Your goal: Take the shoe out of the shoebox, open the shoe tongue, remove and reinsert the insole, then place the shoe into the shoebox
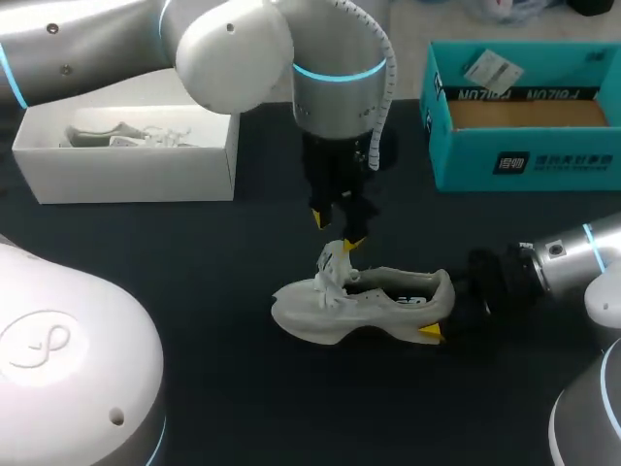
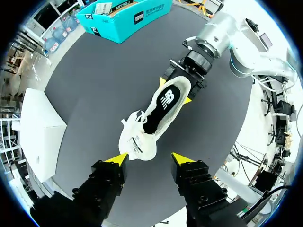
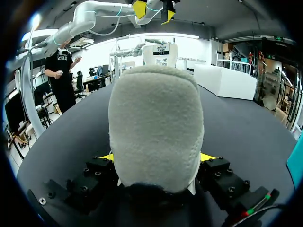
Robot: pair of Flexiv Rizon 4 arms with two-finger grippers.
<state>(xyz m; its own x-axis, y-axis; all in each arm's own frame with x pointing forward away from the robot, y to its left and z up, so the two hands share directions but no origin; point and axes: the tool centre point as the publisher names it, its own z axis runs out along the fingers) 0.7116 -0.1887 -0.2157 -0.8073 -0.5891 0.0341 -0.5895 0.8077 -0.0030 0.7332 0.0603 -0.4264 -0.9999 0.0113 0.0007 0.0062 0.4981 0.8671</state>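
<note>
The white shoe (image 1: 388,303) stands upright on its sole near the middle of the dark desk (image 1: 194,282), out of both boxes, with its toe toward my left side and its heel toward my right. The right arm (image 1: 572,257) comes in low from the right, and the right jaws are clenched on the shoe's heel. In the right wrist view the grey heel (image 3: 156,127) fills the space between the two fingers, with a yellow tip (image 3: 207,156) showing at either side. The left wrist view confirms it, with yellow tips against both flanks of the heel. The left arm (image 1: 335,68) hangs down from above, and the left jaws are released: their yellow tips (image 2: 118,158) stand wide apart over the front of the shoe (image 2: 137,142). Both tips are above the shoe and do not touch it. In the head view these tips hang just above the raised tongue (image 1: 335,260), where loose white laces bunch up. Looking down into the shoe from the left wrist, a dark insole (image 2: 163,106) lies inside the opening. A teal shoebox (image 1: 524,160) sits open at the far right of the desk, well apart from the shoe, with a small tag (image 1: 492,70) lying in it. A white box (image 1: 126,175) sits open at the far left and holds something pale with laces, too unclear to make out further.
</note>
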